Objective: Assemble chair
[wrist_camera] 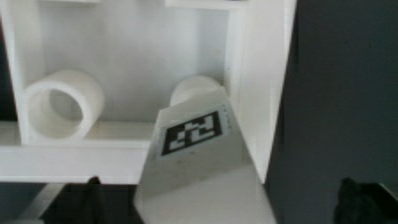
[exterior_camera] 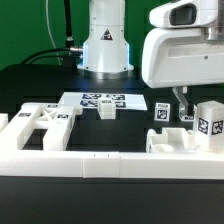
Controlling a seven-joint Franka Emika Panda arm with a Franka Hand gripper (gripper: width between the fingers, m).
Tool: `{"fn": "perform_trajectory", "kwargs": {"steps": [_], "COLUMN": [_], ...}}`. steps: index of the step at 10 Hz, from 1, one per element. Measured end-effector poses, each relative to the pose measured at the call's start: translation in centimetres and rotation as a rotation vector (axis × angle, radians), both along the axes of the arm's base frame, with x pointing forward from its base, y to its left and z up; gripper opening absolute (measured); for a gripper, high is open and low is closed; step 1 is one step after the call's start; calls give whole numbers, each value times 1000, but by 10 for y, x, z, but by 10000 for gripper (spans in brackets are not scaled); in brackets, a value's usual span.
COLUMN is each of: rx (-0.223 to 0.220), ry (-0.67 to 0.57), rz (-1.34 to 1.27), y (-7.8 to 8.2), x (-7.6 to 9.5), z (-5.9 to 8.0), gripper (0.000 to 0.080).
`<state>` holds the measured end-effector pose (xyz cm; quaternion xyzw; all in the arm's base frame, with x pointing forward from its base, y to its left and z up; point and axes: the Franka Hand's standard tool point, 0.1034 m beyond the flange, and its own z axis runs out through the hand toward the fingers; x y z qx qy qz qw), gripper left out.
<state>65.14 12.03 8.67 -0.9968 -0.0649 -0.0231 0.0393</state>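
White border rail runs across the near edge of the dark table. Behind it on the exterior view's left lies a flat cross-braced chair piece. The marker board sits farther back in the middle, with a small white block just beside it. On the exterior view's right, the gripper hangs low over a cluster of tagged chair blocks and a low white frame. Nothing resembling a standing chair shows, so assembly looks early, with most joining left to do. Only the wrist view shows the gripper's state: its dark fingertips stand wide apart, holding nothing, on either side of a tagged chair leg. That leg stands upright inside the frame beside a rounded white socket. Only the exterior view shows the scattered layout.
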Motion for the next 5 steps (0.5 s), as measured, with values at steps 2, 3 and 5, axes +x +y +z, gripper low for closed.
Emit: {"fn": "perform_trajectory", "kwargs": {"steps": [2,3,5], "rx": [-12,-16,-15], "ry": [-8,-14,-14], "rz": [89,137,128], "y": [0,-1,-1], "x": [0,1,1], "z": [0,0,0], "gripper": [649,649,387]}}
